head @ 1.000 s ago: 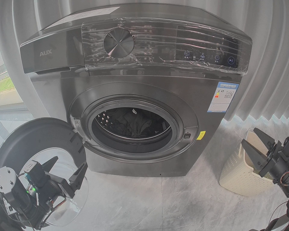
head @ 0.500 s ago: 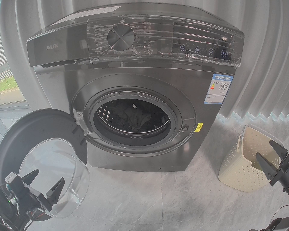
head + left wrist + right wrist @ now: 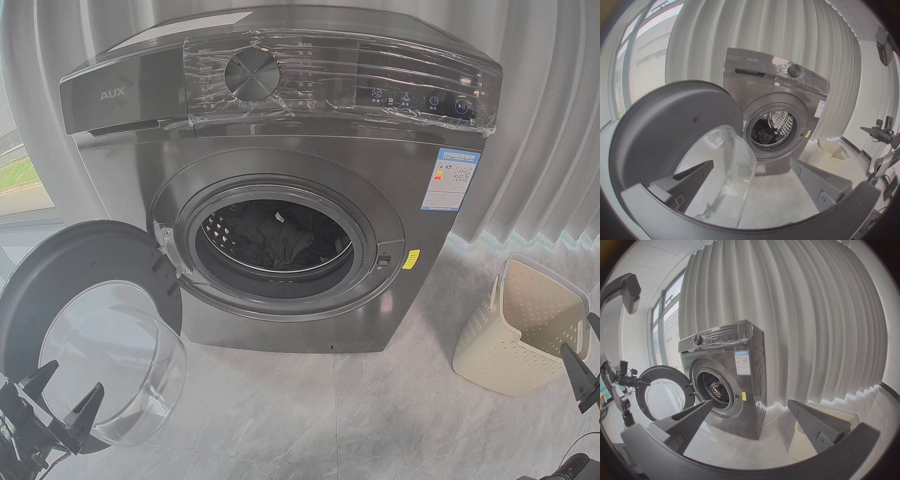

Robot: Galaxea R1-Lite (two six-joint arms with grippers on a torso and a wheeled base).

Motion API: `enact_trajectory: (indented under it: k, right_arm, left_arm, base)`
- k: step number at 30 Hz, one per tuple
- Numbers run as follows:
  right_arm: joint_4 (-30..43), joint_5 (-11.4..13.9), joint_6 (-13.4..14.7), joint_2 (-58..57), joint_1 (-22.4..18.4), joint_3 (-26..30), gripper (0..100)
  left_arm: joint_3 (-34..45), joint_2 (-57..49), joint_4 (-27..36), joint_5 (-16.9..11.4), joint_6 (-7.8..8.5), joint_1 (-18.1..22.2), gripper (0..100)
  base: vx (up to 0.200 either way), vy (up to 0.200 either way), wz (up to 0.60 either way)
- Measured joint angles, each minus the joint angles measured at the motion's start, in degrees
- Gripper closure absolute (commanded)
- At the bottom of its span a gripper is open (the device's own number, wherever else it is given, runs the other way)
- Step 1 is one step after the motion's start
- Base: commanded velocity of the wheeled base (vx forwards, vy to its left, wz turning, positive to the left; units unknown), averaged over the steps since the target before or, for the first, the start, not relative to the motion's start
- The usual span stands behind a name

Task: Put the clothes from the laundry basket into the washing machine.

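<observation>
The grey washing machine (image 3: 281, 156) stands with its round door (image 3: 81, 294) swung open to the left. Dark clothes (image 3: 278, 237) lie inside the drum, also seen from the left wrist (image 3: 762, 137). A cream laundry basket (image 3: 500, 350) sits on the floor to the machine's right, and its visible inside holds nothing. My left gripper (image 3: 62, 390) hangs open and empty low in front of the door's glass bowl (image 3: 725, 168). At the right edge, beside the basket, my right gripper (image 3: 584, 356) is open and empty too (image 3: 750, 402).
White pleated curtains (image 3: 550, 125) hang behind and beside the machine. A window (image 3: 19, 169) is at the left. Grey marble floor (image 3: 337, 419) lies free in front of the machine, between door and basket.
The head camera has shifted, so the machine sits a little higher in the picture. Both grippers have drawn back toward the lower corners, the right one away from over the basket.
</observation>
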Motion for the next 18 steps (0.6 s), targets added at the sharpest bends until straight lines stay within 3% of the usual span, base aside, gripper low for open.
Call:
enact_trajectory:
  k: [4, 10, 18]
  right_arm:
    - [2.49, 1.26, -0.76, -4.32, -2.19, 0.0, 0]
    - [6.73, 3.74, -1.26, -10.28, -5.73, 0.0, 0]
    - [23.16, 4.82, -1.35, -20.99, -7.86, 0.0, 0]
  left_arm:
    - [0.0, -4.88, 2.04, -2.35, 1.04, 3.69, 0]
    - [0.0, -11.72, 7.73, -3.71, 1.78, 8.72, 0]
    - [0.0, -19.46, 15.41, -6.0, 1.99, 14.06, 0]
  base:
    - [0.0, 0.0, 0.0]
    - [0.0, 0.0, 0.0]
    - [0.0, 0.0, 0.0]
